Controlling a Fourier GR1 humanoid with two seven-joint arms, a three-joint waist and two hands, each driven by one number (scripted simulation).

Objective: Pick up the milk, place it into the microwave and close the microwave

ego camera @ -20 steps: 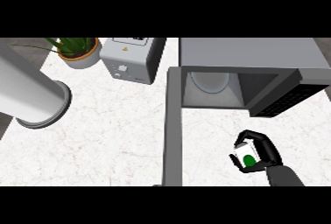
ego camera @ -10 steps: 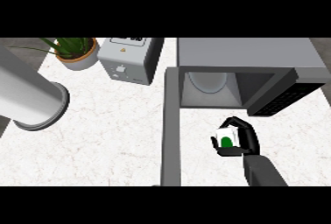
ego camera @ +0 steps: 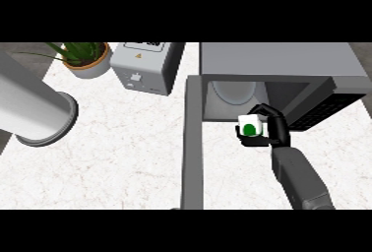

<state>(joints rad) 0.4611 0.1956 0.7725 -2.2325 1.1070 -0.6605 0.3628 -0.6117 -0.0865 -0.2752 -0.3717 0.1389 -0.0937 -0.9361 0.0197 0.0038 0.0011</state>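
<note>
The milk (ego camera: 251, 126) is a small white carton with a green mark. My right hand (ego camera: 277, 129) is shut on it, fingers curled over its top and right side. It hangs just in front of the open microwave (ego camera: 280, 59), at the mouth of the cavity, where a pale round turntable (ego camera: 234, 92) shows. The microwave door (ego camera: 193, 147) stands swung out to the left of the hand as a long grey bar. My left hand shows nowhere.
A white toaster (ego camera: 145, 66) stands at the back, left of the microwave. A potted plant (ego camera: 85, 58) sits at the back left. A thick grey cylinder (ego camera: 33, 113) crosses the left side. White marble counter (ego camera: 123, 157) lies between it and the door.
My right hand has carried the milk up and to the left, from the counter's front right to the microwave's opening. The door has not moved.
</note>
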